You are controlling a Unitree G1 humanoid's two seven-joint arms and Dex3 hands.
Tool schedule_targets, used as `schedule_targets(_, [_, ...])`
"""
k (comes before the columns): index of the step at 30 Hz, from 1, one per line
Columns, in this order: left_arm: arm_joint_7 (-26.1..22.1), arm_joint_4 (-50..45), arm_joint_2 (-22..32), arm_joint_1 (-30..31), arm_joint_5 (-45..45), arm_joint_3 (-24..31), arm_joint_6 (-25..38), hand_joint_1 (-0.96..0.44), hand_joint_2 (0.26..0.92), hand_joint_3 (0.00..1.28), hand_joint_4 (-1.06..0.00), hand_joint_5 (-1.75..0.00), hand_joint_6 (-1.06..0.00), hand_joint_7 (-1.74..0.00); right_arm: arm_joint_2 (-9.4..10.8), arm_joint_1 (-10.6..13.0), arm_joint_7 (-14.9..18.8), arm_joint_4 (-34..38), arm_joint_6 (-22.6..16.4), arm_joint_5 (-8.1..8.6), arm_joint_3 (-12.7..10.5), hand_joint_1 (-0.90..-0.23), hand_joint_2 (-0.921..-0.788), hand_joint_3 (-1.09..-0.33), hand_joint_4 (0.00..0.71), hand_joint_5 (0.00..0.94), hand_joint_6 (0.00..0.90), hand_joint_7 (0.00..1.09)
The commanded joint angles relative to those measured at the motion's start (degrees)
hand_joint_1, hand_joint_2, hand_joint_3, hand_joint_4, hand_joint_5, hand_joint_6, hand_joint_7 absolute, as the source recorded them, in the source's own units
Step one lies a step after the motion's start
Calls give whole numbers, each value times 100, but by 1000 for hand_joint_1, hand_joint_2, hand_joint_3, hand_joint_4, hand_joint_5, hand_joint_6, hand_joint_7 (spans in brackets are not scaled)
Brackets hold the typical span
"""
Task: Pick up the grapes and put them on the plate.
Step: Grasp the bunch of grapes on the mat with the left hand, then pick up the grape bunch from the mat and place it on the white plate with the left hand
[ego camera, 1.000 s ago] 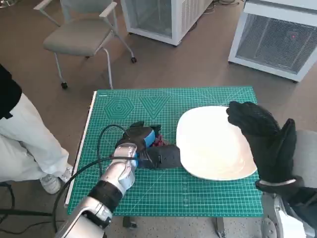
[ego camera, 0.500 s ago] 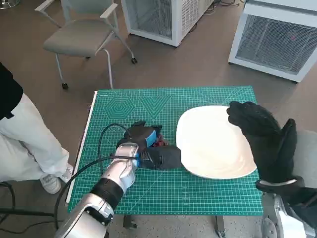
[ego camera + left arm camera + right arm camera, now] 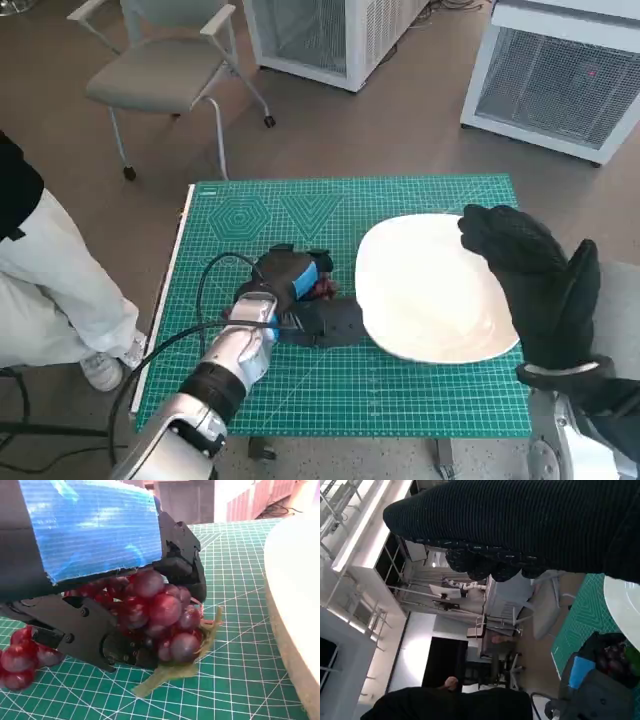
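**Grapes in hand, by the plate**

Green gridded mat (image 3: 430, 400) on small table. Left hand (image 3: 292, 283), blue-taped, fingers closed round glossy red grapes (image 3: 155, 612), just beside smooth white plate (image 3: 425, 290). Knit-gloved right hand (image 3: 535, 280) over plate's far edge, fingers together, thumb apart, holding nothing.

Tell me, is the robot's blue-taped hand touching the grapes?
Touching. The left wrist view shows the left hand with its black fingers closed around the grapes, the bunch pressed between them.

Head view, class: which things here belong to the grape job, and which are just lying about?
Job: grapes, held in left hand; white plate; right hand at the plate's edge.
Lying about: green cutting mat, chair, two white cabinets.
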Motion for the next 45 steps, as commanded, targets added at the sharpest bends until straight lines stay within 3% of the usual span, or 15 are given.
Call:
schedule_targets(1, [-167, -165, 116, 185, -75, -24, 3, 6, 918, 216, -437, -1596, -597, -1030, -18, 116, -24, 69, 74, 6, -19, -332, -921, -601, 449, 839, 238, 988])
schedule_targets(12, [-316, -463, 255, 292, -137, 6, 12, 2, 921, 174, -487, -1522, -620, -1029, -9, 88, -32, 60, 82, 4, -1, -333, -921, -600, 449, 840, 238, 988])
schedule_targets(26, [-385, -1034, 455, 460, -178, 42, 74, 6, 921, 198, -446, -1593, -620, -998, -22, 101, -18, 56, 66, 7, -9, -329, -921, -602, 449, 840, 238, 988])
schedule_targets(31, [-390, -1266, 511, 494, -178, 76, 144, 3, 920, 230, -450, -1455, -507, -1267, -33, 87, -20, 50, 85, 18, -19, -328, -921, -603, 448, 840, 238, 988])
schedule_targets(35, [-466, -1701, 581, 548, -186, 134, 264, 2, 921, 268, -420, -1449, -440, -1377, -41, 83, -25, 18, 110, 28, -25, -329, -921, -602, 448, 840, 238, 988])
schedule_targets(39, [-646, -2379, 671, 642, -158, 196, 468, 224, 781, 596, -375, -1616, -453, -751, -44, 90, -23, -22, 130, 39, -32, -333, -921, -601, 449, 841, 238, 988])
schedule_targets(41, [-740, -2853, 741, 712, -107, 236, 579, 166, 694, 713, -386, -1643, -524, -884, -48, 96, -20, -44, 139, 48, -39, -334, -921, -600, 449, 841, 238, 988])
schedule_targets(42, [-795, -3232, 791, 765, -69, 279, 645, 103, 649, 746, -407, -1633, -565, -1038, -54, 98, -15, -56, 143, 57, -47, -334, -921, -600, 449, 841, 238, 988])
schedule_targets(44, [-904, -4134, 899, 887, 2, 401, 770, 19, 610, 711, -487, -1583, -677, -1120, -70, 100, -3, -76, 153, 83, -70, -335, -921, -599, 449, 841, 239, 988])
schedule_targets(45, [-937, -4499, 935, 941, 11, 464, 803, 15, 644, 621, -540, -1522, -689, -1081, -76, 100, 2, -80, 156, 93, -81, -335, -921, -599, 449, 841, 240, 988])
